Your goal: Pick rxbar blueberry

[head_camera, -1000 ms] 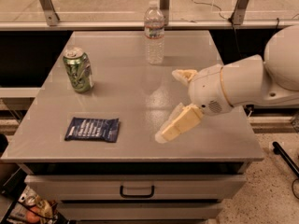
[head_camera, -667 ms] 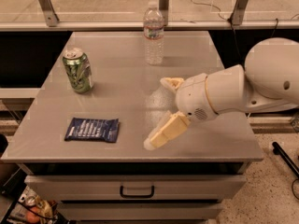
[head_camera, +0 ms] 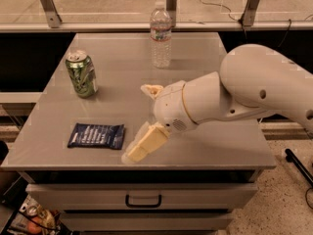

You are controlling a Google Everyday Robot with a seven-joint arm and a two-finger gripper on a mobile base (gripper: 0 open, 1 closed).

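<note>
The rxbar blueberry (head_camera: 96,135) is a flat dark navy wrapper with white print, lying near the front left of the grey table (head_camera: 58,106). My gripper (head_camera: 139,121) hangs just right of the bar, above the table's front middle. Its two cream fingers are spread apart and empty: one fingertip (head_camera: 133,155) is low by the bar's right end, the other (head_camera: 146,88) is farther back. The big white arm (head_camera: 254,89) reaches in from the right.
A green soda can (head_camera: 81,74) stands upright at the left, behind the bar. A clear water bottle (head_camera: 161,35) stands at the back middle. A drawer with a dark handle (head_camera: 144,200) is under the table's front edge. A railing runs behind.
My arm and gripper have moved left across the table, from the right side toward the bar's right end. The bar, can and bottle have not moved.
</note>
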